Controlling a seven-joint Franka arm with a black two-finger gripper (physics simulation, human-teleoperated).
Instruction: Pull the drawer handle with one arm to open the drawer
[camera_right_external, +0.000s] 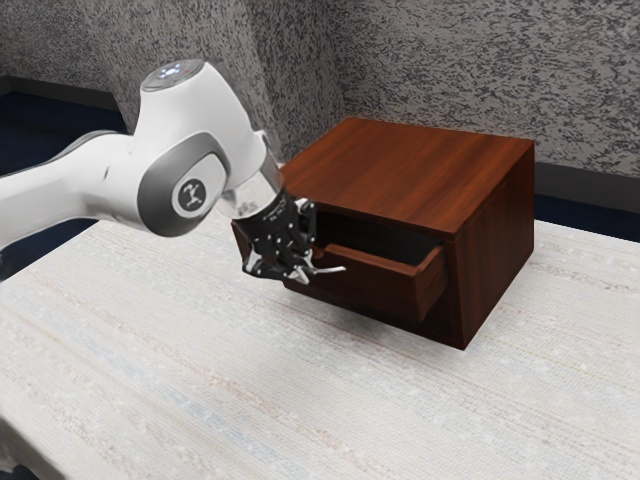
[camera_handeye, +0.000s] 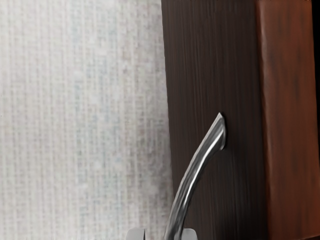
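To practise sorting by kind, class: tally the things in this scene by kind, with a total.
Cabinet: 1
Drawer: 1
Handle: 1
Gripper: 1
Table: 1
Total: 5

Cabinet (camera_right_external: 410, 165) and drawer (camera_right_external: 375, 285): reddish-brown wood with fine dark grain; the drawer front reads darker brown in the wrist view. Handle (camera_handeye: 197, 170): polished silver with bright highlights. Table (camera_right_external: 300, 400): off-white, with faint woven streaks of pale grey and beige. Wall (camera_right_external: 450, 60): grey, densely speckled. Floor (camera_right_external: 30, 140): dark blue. Arm (camera_right_external: 150, 160): white with mid-grey joint caps. Gripper (camera_right_external: 290, 270): black.
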